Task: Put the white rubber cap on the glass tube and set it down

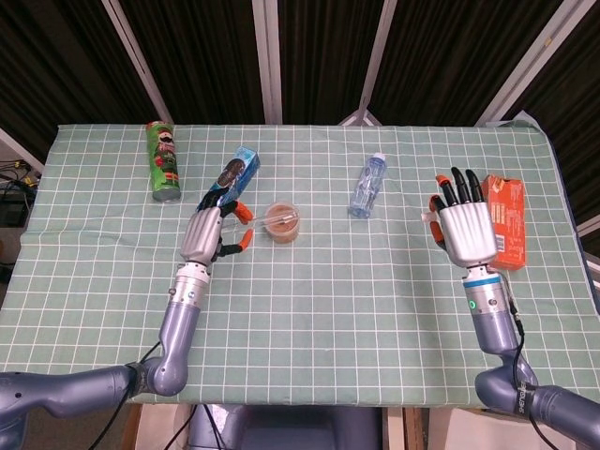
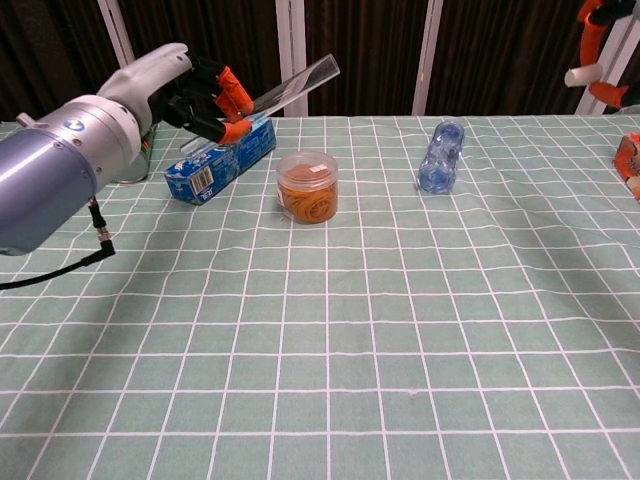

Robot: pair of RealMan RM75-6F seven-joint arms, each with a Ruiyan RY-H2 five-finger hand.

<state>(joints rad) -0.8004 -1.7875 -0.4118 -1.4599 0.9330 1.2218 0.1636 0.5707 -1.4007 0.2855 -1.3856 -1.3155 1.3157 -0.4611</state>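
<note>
Glass tube point(image 1: 265, 219), from the head view, juts rightward from the left hand point(image 1: 206, 234) whose fingers pinch it, while the chest view shows the white rubber cap point(image 2: 579, 75) pinched in the raised right hand's point(image 2: 598, 40) fingertips.

In the chest view the right hand point(image 2: 600, 40) is cut off by the top corner; only orange fingertips and the white cap point(image 2: 578, 76) show. In the head view the cap shows at that hand's thumb side. Behind the left hand point(image 2: 205, 95), the green can point(image 2: 147, 143) is nearly all hidden. The orange box point(image 2: 630, 160) runs off the edge.
</note>
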